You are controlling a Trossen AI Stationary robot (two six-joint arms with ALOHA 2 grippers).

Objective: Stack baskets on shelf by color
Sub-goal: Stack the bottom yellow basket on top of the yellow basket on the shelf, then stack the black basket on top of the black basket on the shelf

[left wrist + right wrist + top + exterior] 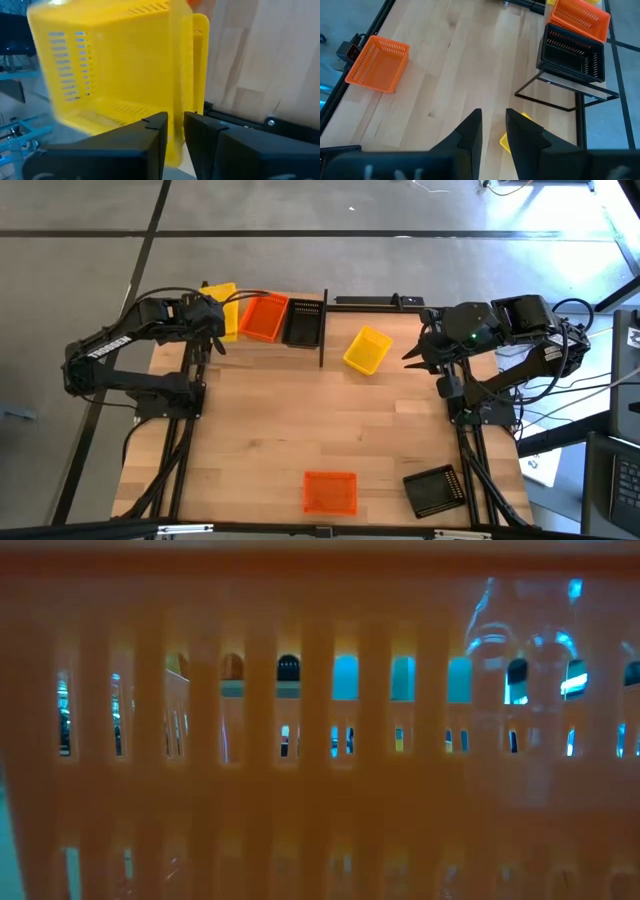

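My left gripper (175,132) sits barely parted around the yellow basket (115,70) wall at the bench's far-left corner; retreating could drag it off the shelf (322,330), while my right gripper (492,132) hangs slightly open, empty.

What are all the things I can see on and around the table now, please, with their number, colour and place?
Baskets on the shelf: yellow at the left end, orange in the middle, black on the right; how many are stacked in each is unclear.
Loose yellow basket: one, on the table right of the shelf.
Loose orange basket: one, at the near table edge, blocking the low view.
Loose black basket: one, near right corner.
Shelf: one, black bars, far left of the table.
Table: one, light wood.
Left gripper: at the yellow shelf basket.
Right gripper: open, beside the loose yellow basket.
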